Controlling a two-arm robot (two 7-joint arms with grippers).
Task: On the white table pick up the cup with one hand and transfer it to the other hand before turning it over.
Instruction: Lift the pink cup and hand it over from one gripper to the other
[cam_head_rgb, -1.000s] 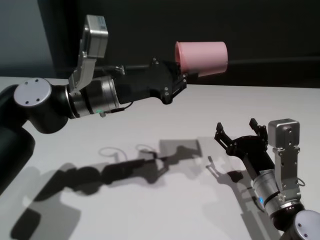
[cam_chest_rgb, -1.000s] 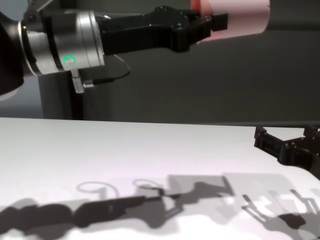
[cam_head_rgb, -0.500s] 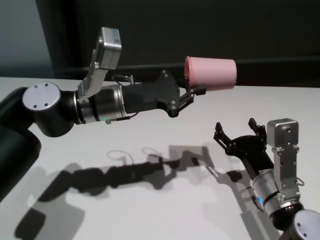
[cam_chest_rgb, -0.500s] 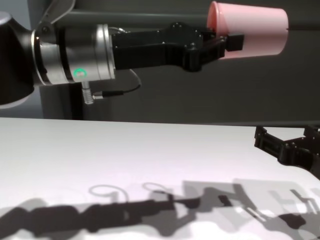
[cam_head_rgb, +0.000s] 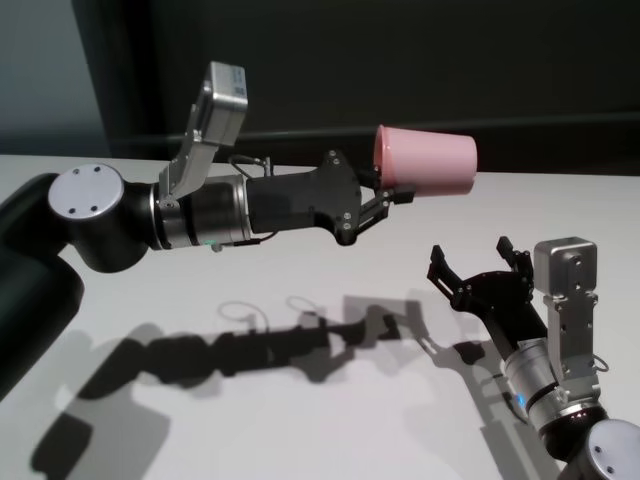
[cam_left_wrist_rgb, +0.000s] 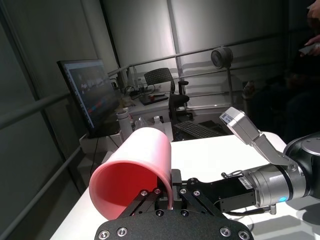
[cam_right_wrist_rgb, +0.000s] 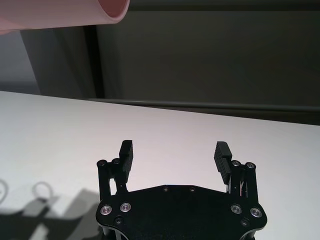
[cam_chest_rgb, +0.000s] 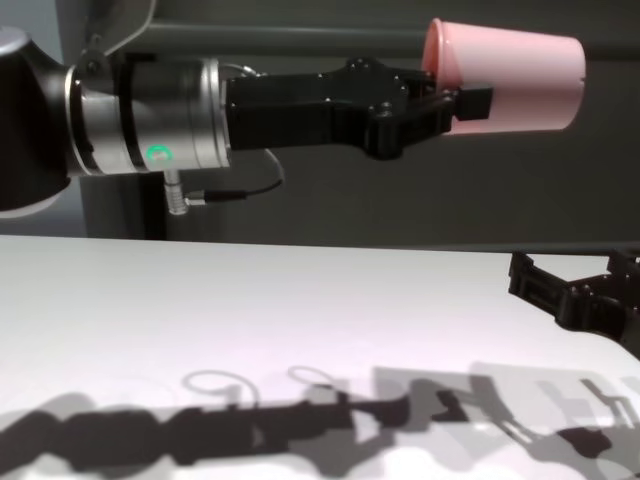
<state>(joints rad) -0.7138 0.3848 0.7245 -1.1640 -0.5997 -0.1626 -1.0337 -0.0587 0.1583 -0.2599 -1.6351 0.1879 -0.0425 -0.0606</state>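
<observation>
My left gripper (cam_head_rgb: 392, 194) is shut on the rim of the pink cup (cam_head_rgb: 428, 160) and holds it on its side, high above the white table (cam_head_rgb: 300, 410). The cup's base points to the right. The cup also shows in the chest view (cam_chest_rgb: 510, 72), in the left wrist view (cam_left_wrist_rgb: 135, 172) and at the edge of the right wrist view (cam_right_wrist_rgb: 60, 12). My right gripper (cam_head_rgb: 477, 268) is open and empty, low over the table at the right, below and right of the cup. Its fingers (cam_right_wrist_rgb: 126, 150) stand wide apart.
The arms cast dark shadows (cam_head_rgb: 260, 345) on the tabletop. A dark wall (cam_head_rgb: 400, 60) runs behind the table's far edge. In the left wrist view a monitor (cam_left_wrist_rgb: 90, 97) and office chairs (cam_left_wrist_rgb: 167, 90) stand far behind.
My left arm has moved right and down with the cup, bringing it closer to my right gripper. The right gripper has stayed in place, open.
</observation>
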